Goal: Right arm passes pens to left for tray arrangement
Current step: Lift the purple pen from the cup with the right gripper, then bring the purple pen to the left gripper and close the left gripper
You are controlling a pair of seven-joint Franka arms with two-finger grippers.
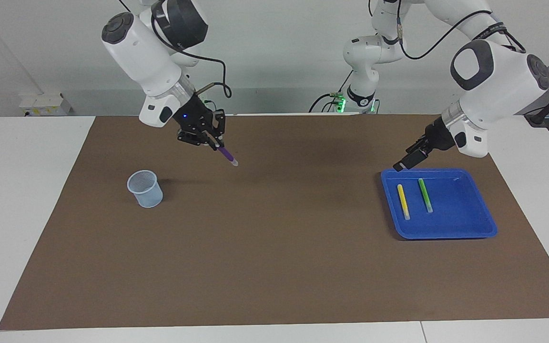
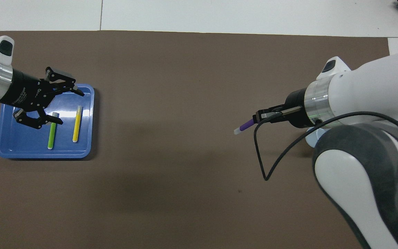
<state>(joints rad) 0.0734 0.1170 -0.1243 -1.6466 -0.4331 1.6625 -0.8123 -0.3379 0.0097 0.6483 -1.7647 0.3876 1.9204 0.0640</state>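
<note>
Right pincer [image 2: 258,117] gripping purple pen [image 2: 244,126], left pincer [image 2: 68,105] spread over tray [image 2: 43,153]

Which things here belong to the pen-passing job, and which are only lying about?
Belong to the job:
purple pen, held by right gripper
green pen and yellow pen, in blue tray
left gripper, open

Lying about:
light-blue cup

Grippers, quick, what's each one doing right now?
Left gripper: open, empty, over the tray.
Right gripper: shut on the purple pen, above the mat.
</note>
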